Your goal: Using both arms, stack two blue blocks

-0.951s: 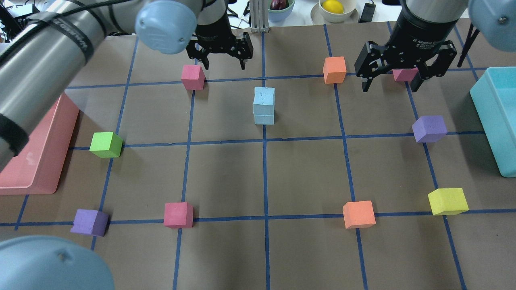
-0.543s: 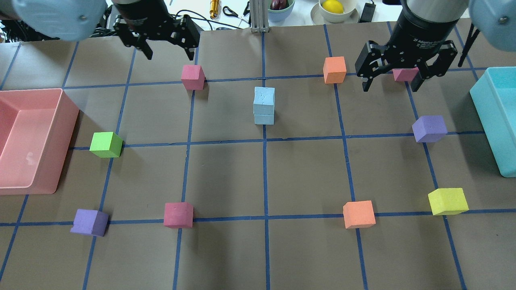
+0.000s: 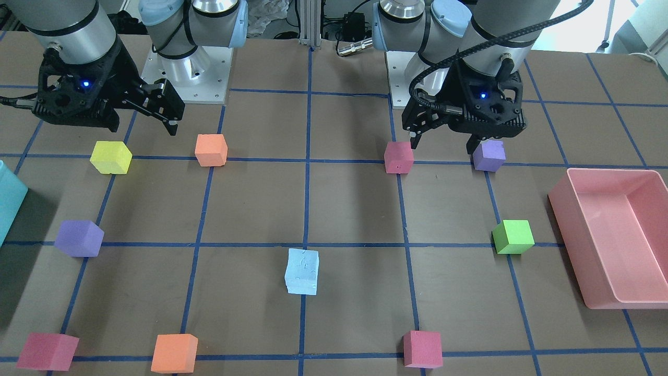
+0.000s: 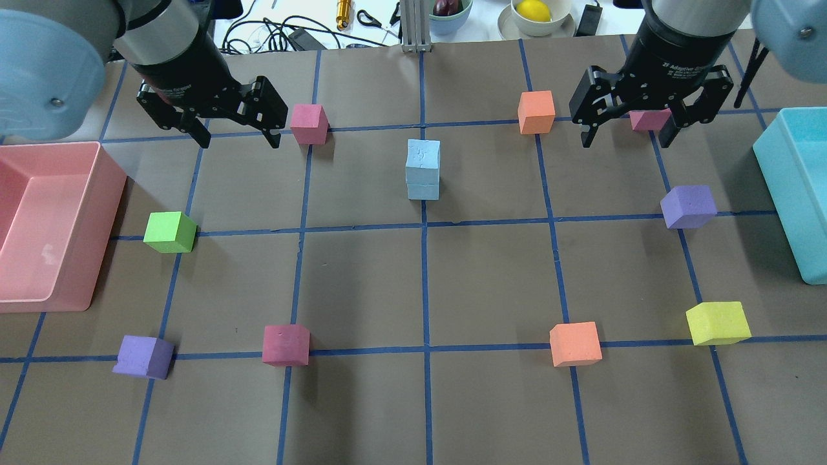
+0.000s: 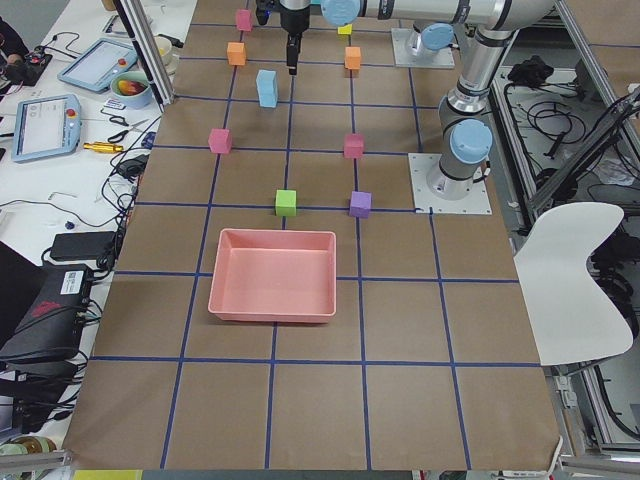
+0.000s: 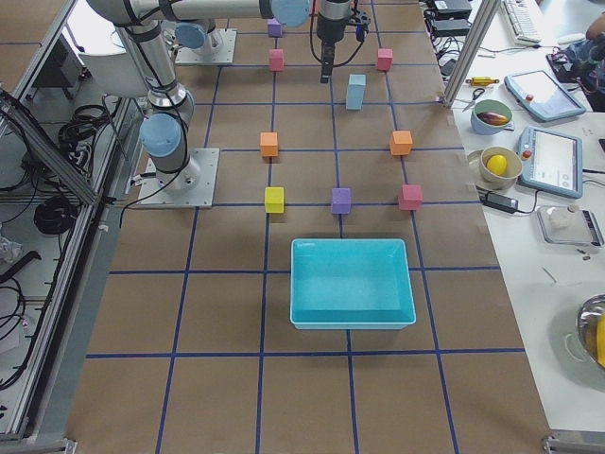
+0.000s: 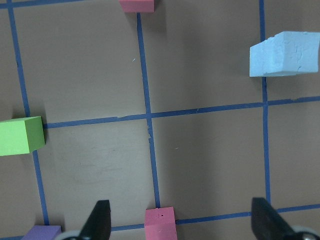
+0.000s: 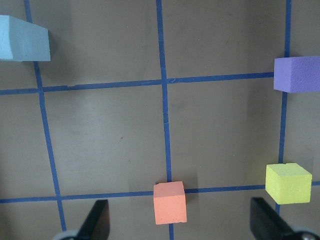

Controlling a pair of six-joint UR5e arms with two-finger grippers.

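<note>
stack of two blue blocks (image 4: 423, 169) at 12 o'clock of table centre, overhead; seam faint. left gripper (image 4: 240, 139) at 10, right gripper (image 4: 625, 137) at 2, both spread wide, holding nothing. pink cube (image 4: 648, 120) half hidden behind right gripper. pink bin (image 4: 106, 213) at 9, teal bin (image 4: 778, 194) at 3, both cut off at frame edge. front view: lower block mostly hidden. three pink cubes (image 3: 399, 156), two orange cubes (image 3: 211, 150), two purple cubes (image 3: 78, 238), one green cube (image 3: 513, 236), one yellow cube (image 3: 110, 157).

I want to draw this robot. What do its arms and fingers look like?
The left arm and right arm are silver-grey tubes with round light blue caps at the joints. The left gripper and right gripper are black, each with two thin fingers and a blue light. White lettering marks the right one's wrist; a black cable runs along the left arm.
</note>
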